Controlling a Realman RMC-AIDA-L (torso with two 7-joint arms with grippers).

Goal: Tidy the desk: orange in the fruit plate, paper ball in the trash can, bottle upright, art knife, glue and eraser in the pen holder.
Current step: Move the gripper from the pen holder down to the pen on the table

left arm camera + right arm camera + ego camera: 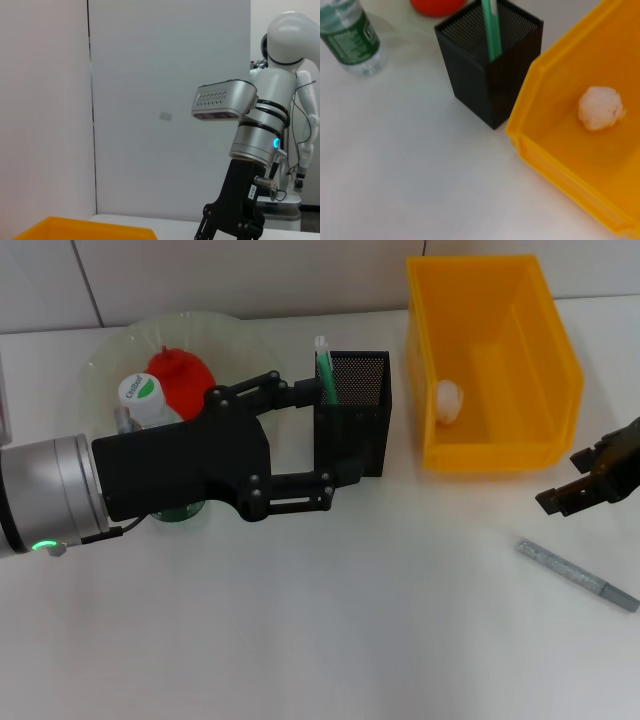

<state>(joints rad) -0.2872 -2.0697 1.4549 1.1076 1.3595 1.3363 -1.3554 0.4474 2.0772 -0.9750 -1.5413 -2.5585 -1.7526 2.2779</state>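
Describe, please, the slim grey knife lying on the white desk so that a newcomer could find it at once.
Start at the big yellow plastic bin on the robot's right side of the white desk. Nearer the robot than the bin, just past the right gripper, lies the slim grey art knife, flat and slanted. It is the only loose item lying on the bare desk.

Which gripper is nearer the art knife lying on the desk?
The right. The right gripper hovers just beside and above the art knife, near the yellow bin. The left gripper is across the desk at the pen holder, well away from it.
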